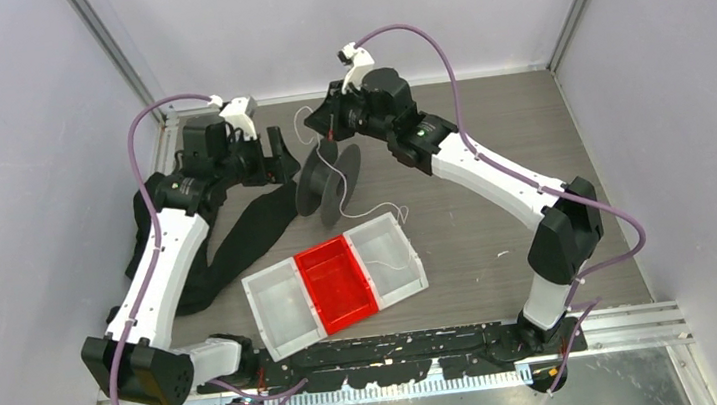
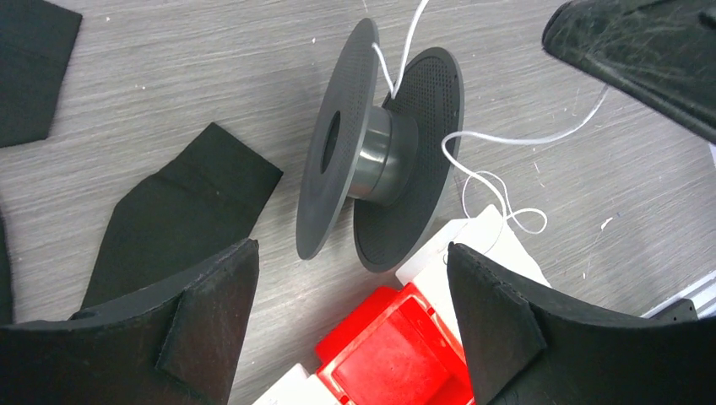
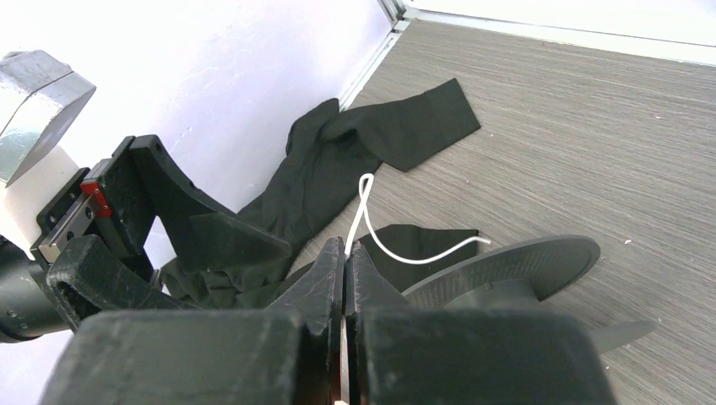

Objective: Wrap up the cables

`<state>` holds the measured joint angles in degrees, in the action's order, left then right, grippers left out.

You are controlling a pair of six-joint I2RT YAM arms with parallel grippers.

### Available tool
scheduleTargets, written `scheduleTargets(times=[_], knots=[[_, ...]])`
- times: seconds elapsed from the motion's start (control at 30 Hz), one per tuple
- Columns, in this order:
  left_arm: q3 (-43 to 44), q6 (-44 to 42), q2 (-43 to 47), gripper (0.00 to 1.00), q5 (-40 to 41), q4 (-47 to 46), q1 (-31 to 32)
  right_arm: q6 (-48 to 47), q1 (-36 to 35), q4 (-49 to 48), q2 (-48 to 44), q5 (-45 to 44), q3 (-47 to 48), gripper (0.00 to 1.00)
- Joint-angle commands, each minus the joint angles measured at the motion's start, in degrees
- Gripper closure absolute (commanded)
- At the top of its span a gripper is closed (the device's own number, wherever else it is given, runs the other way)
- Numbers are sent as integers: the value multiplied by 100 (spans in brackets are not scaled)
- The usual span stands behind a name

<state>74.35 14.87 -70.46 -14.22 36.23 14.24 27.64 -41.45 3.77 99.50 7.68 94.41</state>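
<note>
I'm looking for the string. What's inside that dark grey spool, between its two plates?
A grey plastic hub, with the thin white cable dropping onto it. The dark grey plastic spool covers the hub's far side, so wraps there are hidden.

Right gripper [image 3: 344, 272] jaws pinched on white cable [image 3: 365, 191], grey spool [image 3: 515, 261] beside, black strap [image 3: 380, 135] behind.

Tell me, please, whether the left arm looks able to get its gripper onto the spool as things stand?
Probably yes. The left gripper is open and faces the spool, which stands on its rims with nothing between them. The right gripper, shut on the cable, sits beyond the spool.
</note>
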Motion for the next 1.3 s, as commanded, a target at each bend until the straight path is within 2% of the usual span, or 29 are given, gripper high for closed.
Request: scheduleTargets(times=[0.0, 0.27, 0.63, 0.87, 1.1, 1.27], knots=[[-140, 127, 76, 17, -227, -536, 0, 90, -30, -301, 77, 94, 73, 99], [-631, 645, 86, 17, -427, -1345, 8, 388, -30, -540, 116, 270, -133, 100], [-861, 700, -69, 19, -348, -1677, 9, 428, -54, -643, -1, 252, -406, 99], [-1334, 830, -100, 21, -243, -2348, 9, 664, -54, -825, 53, 502, -473, 99], [-1545, 939, -124, 24, -248, -2672, 9, 704, -37, -578, -18, 506, -481, 100], [-1582, 923, -96, 26, -281, -2679, 9, 1357, 199, -529, 39, 861, -433, 99]])
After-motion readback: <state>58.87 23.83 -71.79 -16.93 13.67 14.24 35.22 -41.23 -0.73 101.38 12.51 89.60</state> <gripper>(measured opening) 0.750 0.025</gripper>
